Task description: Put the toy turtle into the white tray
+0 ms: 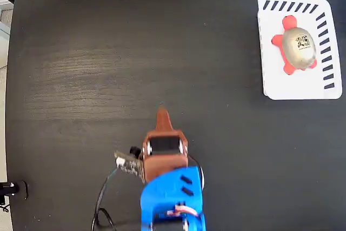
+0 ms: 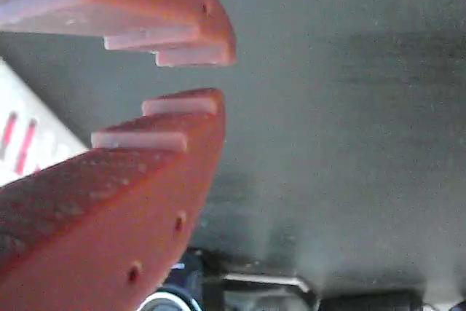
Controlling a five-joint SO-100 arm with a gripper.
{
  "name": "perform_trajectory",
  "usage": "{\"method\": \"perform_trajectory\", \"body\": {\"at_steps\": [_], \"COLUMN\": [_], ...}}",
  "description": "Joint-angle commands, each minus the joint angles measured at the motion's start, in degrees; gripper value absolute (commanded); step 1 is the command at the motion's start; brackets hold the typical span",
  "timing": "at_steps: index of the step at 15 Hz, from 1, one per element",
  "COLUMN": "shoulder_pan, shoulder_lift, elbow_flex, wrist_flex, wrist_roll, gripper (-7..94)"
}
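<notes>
Orange gripper (image 2: 222, 78) fills my wrist view, jaws narrowly apart, empty; toy turtle (image 1: 297, 45) sits in white tray (image 1: 273, 82); a needless reach risks dislodging it.

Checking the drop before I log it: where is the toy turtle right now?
In the fixed view the toy turtle lies inside the white tray at upper right, far from the gripper at lower centre.

In the fixed view the dark table (image 1: 108, 52) lies bare between the gripper (image 1: 162, 113) and the white tray (image 1: 268, 82), well apart at upper right. The toy turtle (image 1: 298, 45) fills the tray's middle. The wrist view, somewhat blurred, shows nothing between the fingers (image 2: 175, 118).
</notes>
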State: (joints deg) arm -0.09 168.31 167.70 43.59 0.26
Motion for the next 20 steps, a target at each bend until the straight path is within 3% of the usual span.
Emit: {"method": "perform_trajectory", "body": {"at_steps": [1,9,20], "shoulder_pan": [-1.7,-2.3,-2.0], "shoulder_lift": [9.2,17.8,17.9], "elbow_flex": [1.7,0.1,0.1], "wrist_flex": [7.1,28.9,28.9], "wrist_roll": [0.6,5.1,5.4], "gripper": [0,0,0]}}
